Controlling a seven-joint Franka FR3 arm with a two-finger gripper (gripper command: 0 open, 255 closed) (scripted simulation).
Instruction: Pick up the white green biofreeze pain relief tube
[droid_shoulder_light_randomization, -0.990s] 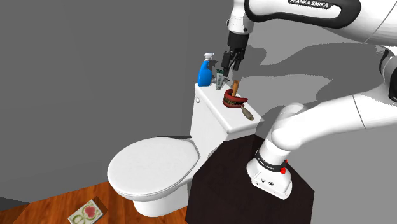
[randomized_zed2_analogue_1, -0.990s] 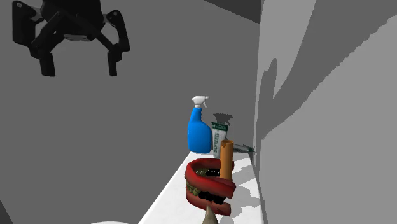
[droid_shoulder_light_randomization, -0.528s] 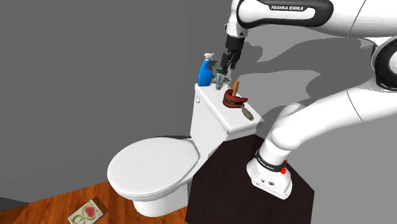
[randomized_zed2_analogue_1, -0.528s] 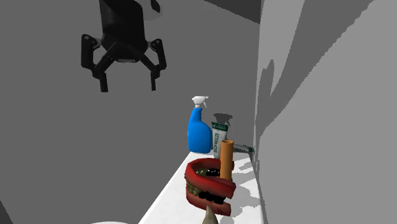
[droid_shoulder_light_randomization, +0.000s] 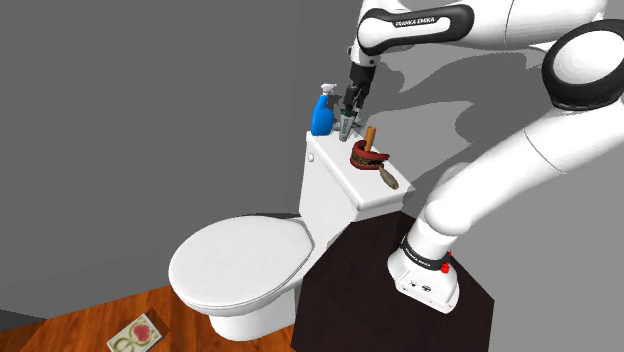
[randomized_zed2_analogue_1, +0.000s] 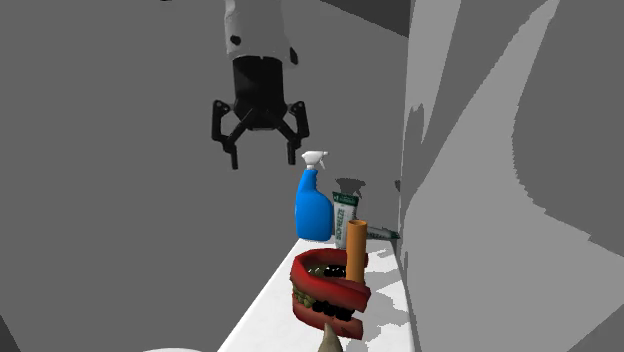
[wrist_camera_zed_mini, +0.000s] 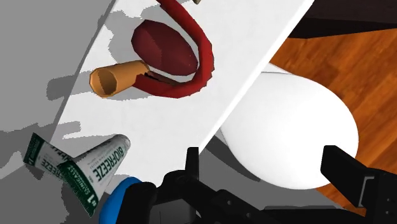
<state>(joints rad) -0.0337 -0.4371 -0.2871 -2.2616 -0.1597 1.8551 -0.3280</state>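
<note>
The gripper (randomized_zed2_analogue_1: 264, 158) is seen with fingers spread wide, nothing held or touched; the white-green Biofreeze tube (randomized_zed2_analogue_1: 346, 215) is stood on the toilet tank lid (droid_shoulder_light_randomization: 335, 159), just beside the blue spray bottle (randomized_zed2_analogue_1: 312, 205); its lettering is legible in the wrist view.

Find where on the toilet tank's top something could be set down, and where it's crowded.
Free: the tank lid along its seat-side edge, and the gap between tube and orange cylinder. Crowded: the end with spray bottle and tube.

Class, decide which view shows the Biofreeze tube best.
Wrist view: the tube shows nearly whole, lettering readable. In the second exterior view an orange cylinder hides its foot; in the shoulder view it stands under the gripper.
</note>
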